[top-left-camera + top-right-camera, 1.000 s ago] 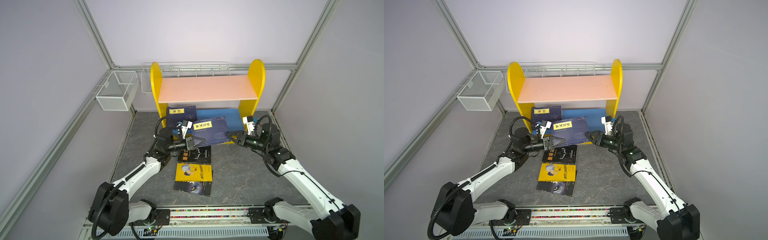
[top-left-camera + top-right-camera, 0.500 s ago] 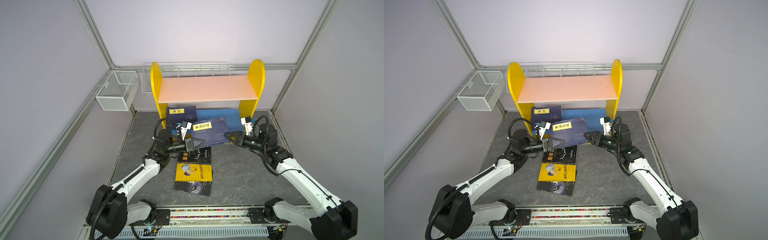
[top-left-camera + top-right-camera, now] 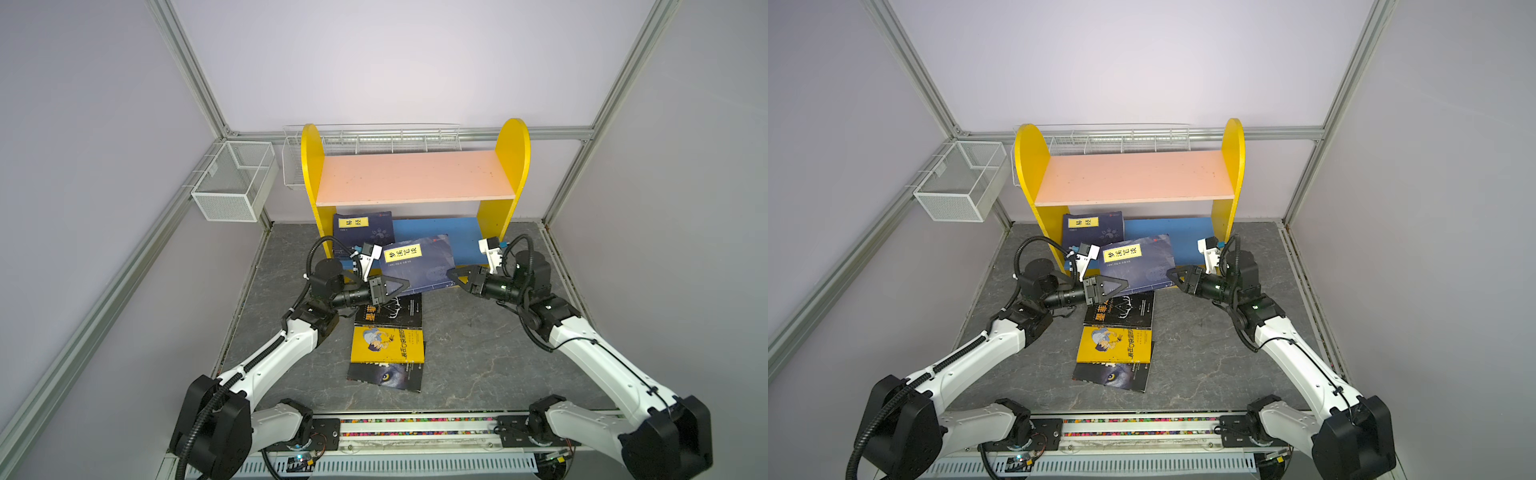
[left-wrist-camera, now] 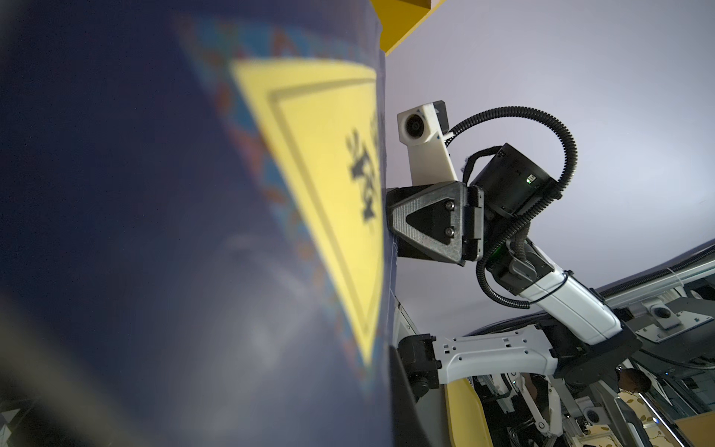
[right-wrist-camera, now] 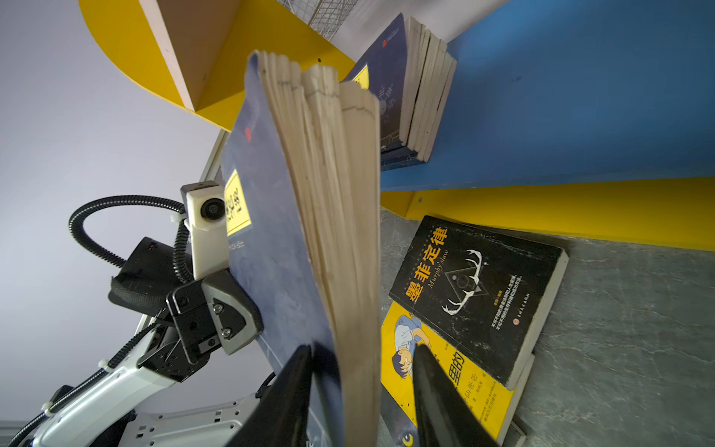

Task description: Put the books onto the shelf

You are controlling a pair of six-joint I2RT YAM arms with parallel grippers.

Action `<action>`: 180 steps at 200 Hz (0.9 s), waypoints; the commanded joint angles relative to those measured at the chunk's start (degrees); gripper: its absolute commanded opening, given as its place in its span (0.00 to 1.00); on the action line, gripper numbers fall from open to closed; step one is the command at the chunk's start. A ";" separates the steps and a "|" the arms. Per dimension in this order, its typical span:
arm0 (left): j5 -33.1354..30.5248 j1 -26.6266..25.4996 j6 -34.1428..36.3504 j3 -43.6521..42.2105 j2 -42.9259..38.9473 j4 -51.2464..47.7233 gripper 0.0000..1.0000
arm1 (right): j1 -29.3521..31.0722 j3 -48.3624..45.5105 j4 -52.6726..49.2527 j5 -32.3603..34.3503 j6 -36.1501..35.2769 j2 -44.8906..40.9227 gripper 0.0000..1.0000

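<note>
A stack of navy books (image 3: 419, 266) (image 3: 1138, 262) with a yellow title label hangs tilted in front of the shelf (image 3: 415, 176). My left gripper (image 3: 402, 284) is shut on its left edge. My right gripper (image 3: 449, 273) (image 5: 363, 350) straddles the right edge, open: one finger lies against the cover and the other stands off the pages (image 5: 340, 216). More navy books (image 3: 363, 232) lean on the blue lower board (image 3: 444, 235) at its left end. On the floor lie a black book (image 3: 392, 311), a yellow cartoon-cover book (image 3: 386, 345) and a wolf-eye book (image 3: 384, 376), overlapping. The navy cover (image 4: 154, 232) fills the left half of the left wrist view.
A white mesh basket (image 3: 232, 187) hangs on the left wall and a wire rack (image 3: 374, 139) runs behind the shelf. The pink upper board carries nothing. Yellow side panels (image 3: 513, 166) bound the shelf. Grey floor (image 3: 478, 353) lies right of the floor books.
My right gripper is still at the stack's right edge. The stack and my left gripper have barely shifted.
</note>
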 commanded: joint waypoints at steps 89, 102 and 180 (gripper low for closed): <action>-12.56 1.71 -0.26 -1.90 -3.76 -2.55 0.71 | 1.58 0.95 6.08 5.26 1.68 -1.16 0.07; -17.47 3.87 -2.22 -3.72 -6.06 -1.75 0.83 | 1.62 0.95 8.61 6.74 2.54 -0.04 0.07; -73.29 10.28 -5.95 -1.66 -29.32 -51.14 0.94 | 6.88 11.59 21.30 13.87 4.80 14.74 0.06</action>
